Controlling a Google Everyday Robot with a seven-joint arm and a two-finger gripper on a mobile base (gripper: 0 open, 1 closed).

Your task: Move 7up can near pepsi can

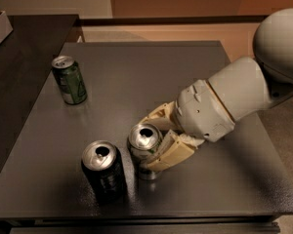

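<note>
Front edge of the dark grey table (219, 189) is running along the bottom of the view. Closest to us the pepsi can (105, 174) is standing upright, black sides, silver top w/ the opening showing. Just beside it, on the right of the view, the 7up can (143, 139) is sitting upright too, silver top facing up, w/ only a narrow gap showing btwn the two cans, so they aren't touching.

The gripper (147, 145) is opening round that 7up can right now. One tan finger (173, 152) is lying along the near side of the can and the other tan finger (157, 117) is curving round the far side, so the jaws are spreading apart w/ the can still btwn them. Can't tell whether the can's base is touching the tabletop or hanging just above it. The near finger is covering the right part of the can's body.

Behind the fingers, the pale grey wrist (202, 113) is angling down from the right, and the big white arm (249, 84) is reaching in from the upper right corner.

Farther back, towards the left, a green can (71, 84) is standing upright on the table, well apart from the other two. A darker counter (19, 52) is lying along the left side of the table, running to the back of the view.
</note>
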